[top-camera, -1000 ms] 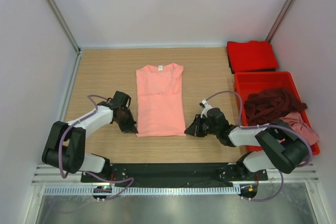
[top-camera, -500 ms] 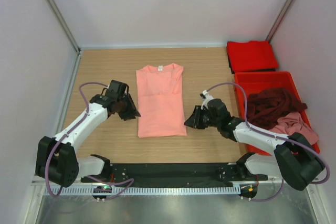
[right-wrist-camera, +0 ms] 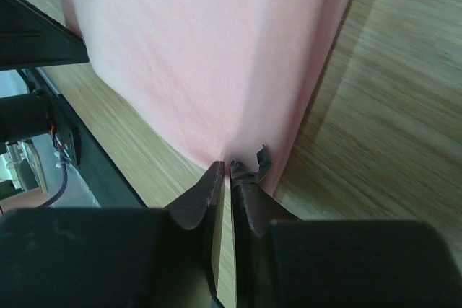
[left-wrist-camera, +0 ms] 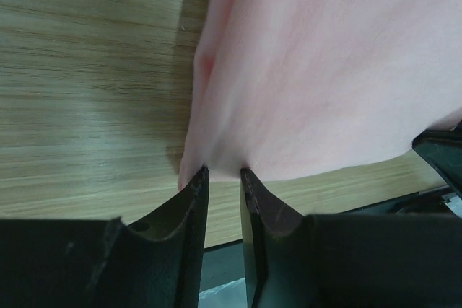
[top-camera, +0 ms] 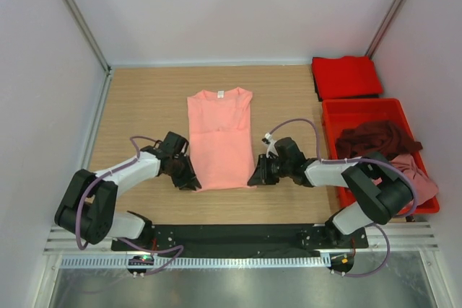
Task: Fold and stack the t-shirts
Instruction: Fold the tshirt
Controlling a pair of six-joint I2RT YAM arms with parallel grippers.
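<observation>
The salmon-pink t-shirt [top-camera: 220, 138] lies on the table, folded lengthwise into a long strip with its collar at the far end. My left gripper [top-camera: 193, 182] is at its near left corner, and the left wrist view shows the jaws [left-wrist-camera: 224, 171] slightly open at the hem [left-wrist-camera: 216, 160]. My right gripper [top-camera: 254, 178] is at the near right corner, nearly closed [right-wrist-camera: 229, 167] on the hem there. A bright red t-shirt [top-camera: 346, 77] lies folded at the back right. The dark maroon t-shirt [top-camera: 372, 142] and dusty pink t-shirt [top-camera: 415, 174] lie crumpled in the bin.
A rigid red plastic bin [top-camera: 361, 106] stands at the right edge of the wooden table. White walls close in the left, back and right. A black base rail [top-camera: 231, 236] runs along the near edge in front of the shirt's hem.
Both grippers have moved inward and toward the near edge, from beside the shirt's long sides to its two near corners, and have opened slightly at the hem.
</observation>
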